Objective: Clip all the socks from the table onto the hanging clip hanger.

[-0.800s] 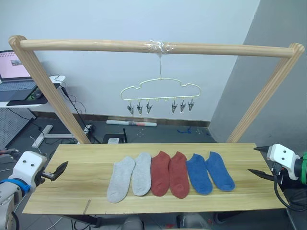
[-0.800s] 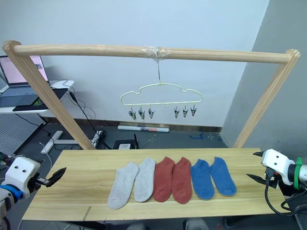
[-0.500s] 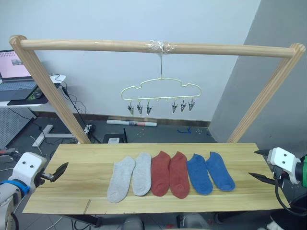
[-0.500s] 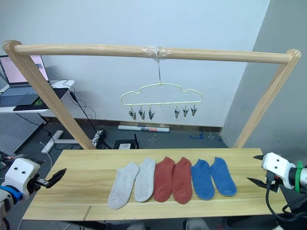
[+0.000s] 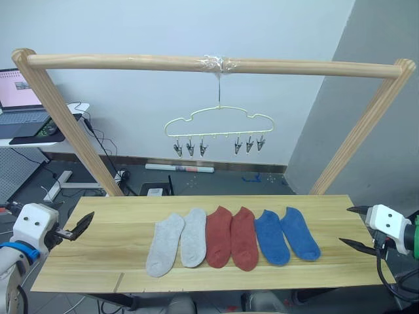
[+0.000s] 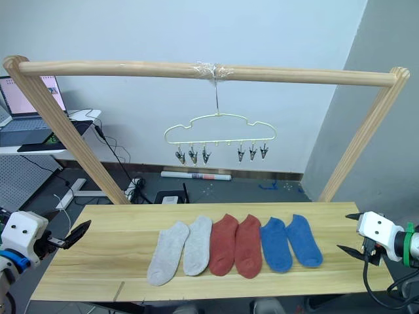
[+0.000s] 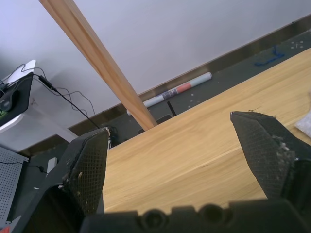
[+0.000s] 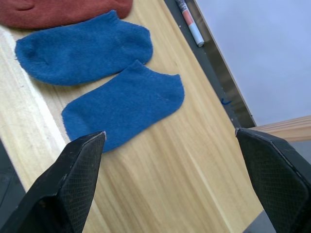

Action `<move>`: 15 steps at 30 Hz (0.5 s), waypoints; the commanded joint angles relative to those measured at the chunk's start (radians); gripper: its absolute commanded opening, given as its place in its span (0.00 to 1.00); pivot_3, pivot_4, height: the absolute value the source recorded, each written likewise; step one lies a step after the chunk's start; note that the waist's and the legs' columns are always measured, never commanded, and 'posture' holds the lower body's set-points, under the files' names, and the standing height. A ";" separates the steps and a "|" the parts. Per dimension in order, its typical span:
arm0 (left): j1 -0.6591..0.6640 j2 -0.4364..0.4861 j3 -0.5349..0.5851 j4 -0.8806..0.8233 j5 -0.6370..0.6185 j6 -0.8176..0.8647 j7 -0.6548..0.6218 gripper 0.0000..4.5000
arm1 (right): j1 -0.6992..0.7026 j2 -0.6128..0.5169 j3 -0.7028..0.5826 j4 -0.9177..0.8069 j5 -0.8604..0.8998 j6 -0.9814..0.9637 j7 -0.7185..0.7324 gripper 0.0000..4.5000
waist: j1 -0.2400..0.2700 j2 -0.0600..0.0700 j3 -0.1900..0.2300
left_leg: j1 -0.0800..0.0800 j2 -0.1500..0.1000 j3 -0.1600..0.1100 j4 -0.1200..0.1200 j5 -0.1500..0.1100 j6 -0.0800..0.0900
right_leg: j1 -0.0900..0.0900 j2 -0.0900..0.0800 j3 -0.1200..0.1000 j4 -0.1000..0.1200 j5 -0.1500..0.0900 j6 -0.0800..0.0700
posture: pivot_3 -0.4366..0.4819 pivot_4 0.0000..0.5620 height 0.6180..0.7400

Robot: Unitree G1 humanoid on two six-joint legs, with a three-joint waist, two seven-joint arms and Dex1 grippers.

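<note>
Right wrist view: right gripper (image 8: 170,174) spread wide, empty, blue socks (image 8: 124,104) just ahead on the table (image 8: 194,160). Left gripper (image 7: 177,160) likewise gaping over bare wood. Farther off, all six socks (image 5: 232,237) lie between them; hanger (image 5: 219,127) hangs above, beyond.

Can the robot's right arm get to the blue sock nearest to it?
Probably yes. The right pincer is open at the light wood plank table's edge, and only bare wood lies between it and the nearest blue knit ankle sock.
</note>
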 commanded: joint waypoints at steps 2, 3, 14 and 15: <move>-0.028 -0.030 0.000 -0.065 -0.016 0.004 0.032 0.99 | -0.003 0.000 -0.041 -0.015 0.023 -0.017 -0.007 1.00 | -0.001 0.000 0.000 | 0.000 0.000 0.000 0.000 0.000 0.000 | 0.000 0.000 0.000 0.000 0.000 0.000 | 0.45 0.09 1.00; -0.034 -0.040 -0.006 -0.076 -0.015 0.008 0.038 0.99 | -0.003 0.000 -0.042 -0.012 0.023 -0.020 -0.007 1.00 | -0.002 -0.001 0.000 | 0.000 0.000 0.000 0.000 0.000 0.000 | 0.000 0.000 0.000 0.000 0.000 0.000 | 0.45 0.09 1.00; -0.118 -0.209 -0.120 -0.329 -0.014 0.107 0.164 0.99 | 0.009 0.044 -0.074 -0.153 0.098 0.058 -0.031 1.00 | -0.008 0.002 0.010 | 0.000 0.000 0.000 0.000 0.000 0.000 | 0.001 0.000 0.001 0.000 0.000 0.000 | 0.40 0.16 1.00; -0.136 -0.234 -0.131 -0.355 -0.010 0.119 0.197 0.99 | 0.001 0.053 -0.071 -0.192 0.113 0.085 -0.039 1.00 | -0.010 0.002 0.013 | 0.000 0.000 0.000 0.001 0.000 0.000 | 0.001 0.000 0.001 0.001 0.000 0.000 | 0.40 0.17 1.00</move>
